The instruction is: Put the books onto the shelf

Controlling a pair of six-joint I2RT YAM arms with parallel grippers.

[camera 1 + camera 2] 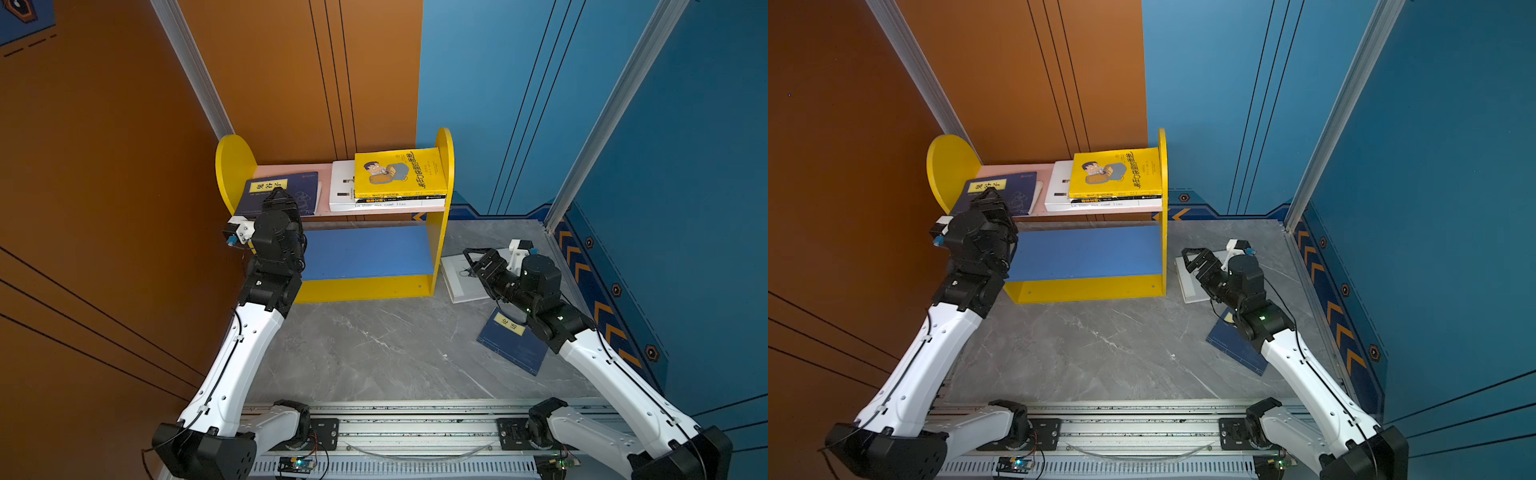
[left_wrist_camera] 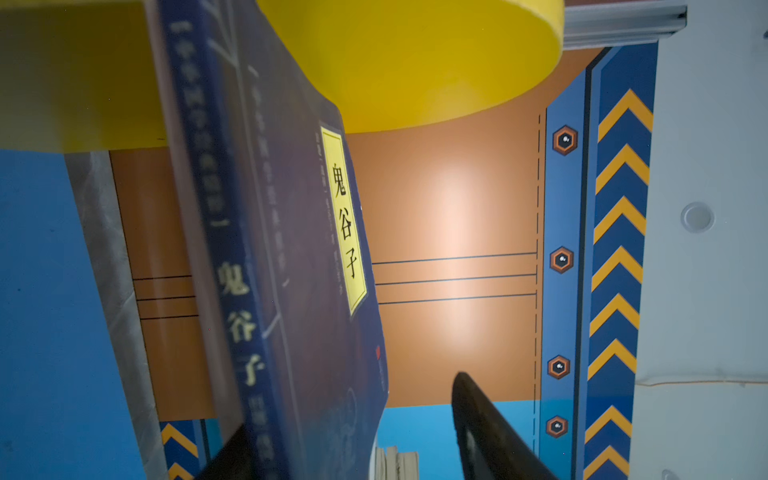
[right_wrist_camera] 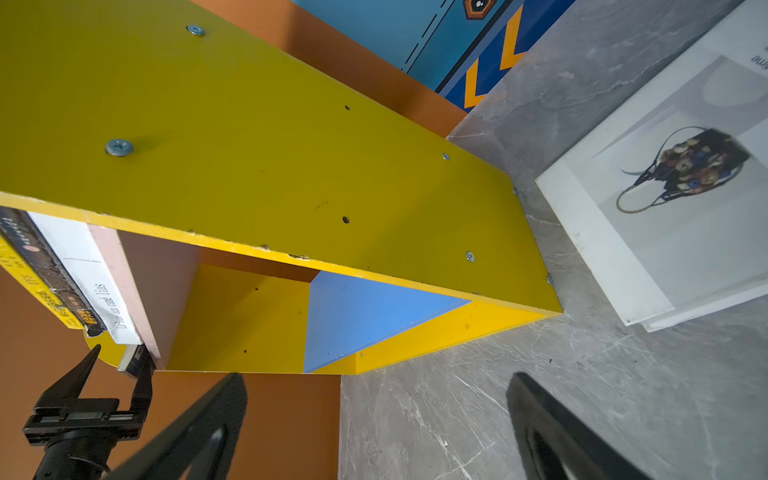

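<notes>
My left claw (image 1: 278, 195) hangs loose round the navy yellow-labelled book (image 1: 301, 187) on the pink shelf board (image 1: 291, 168). Next, my gaping right claw (image 1: 471, 262) should grab the white book (image 1: 457, 284).

White shells with small dark screws, black joints and thin black cables on left arm (image 1: 245, 345), lower left, and right arm (image 1: 611, 365), lower right

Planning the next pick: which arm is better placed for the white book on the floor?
Right. The right tool hangs open over the white book; the left tool is up at the navy book on the shelf.
</notes>
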